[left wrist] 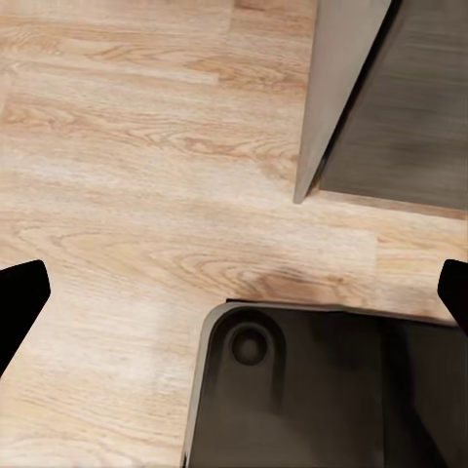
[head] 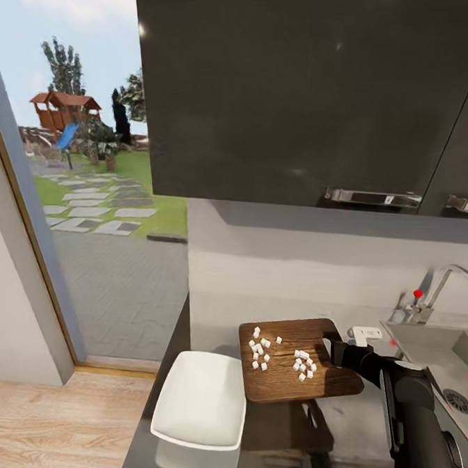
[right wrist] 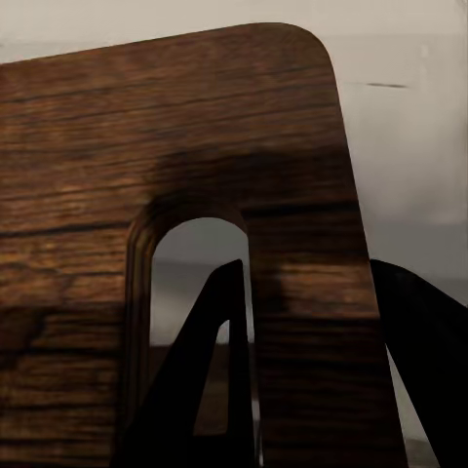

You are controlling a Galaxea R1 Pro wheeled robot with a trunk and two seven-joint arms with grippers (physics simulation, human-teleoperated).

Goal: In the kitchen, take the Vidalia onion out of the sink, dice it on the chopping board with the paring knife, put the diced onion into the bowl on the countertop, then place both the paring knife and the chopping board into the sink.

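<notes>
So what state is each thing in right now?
chopping board: lifted off the countertop, roughly level, held at its handle end by the right gripper.
diced onion: white cubes in two clusters on the board.
bowl: upright, empty.
sink: tap shows no water running.
left gripper: fingers apart, holding nothing, over the floor.

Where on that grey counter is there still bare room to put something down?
Bare countertop lies in front of the chopping board, between the white bowl and the right arm. A narrow strip runs behind the board along the wall. It is crowded where the board, strewn with diced onion, nearly meets the bowl, and where the right hand grips the board's edge beside the sink.
</notes>
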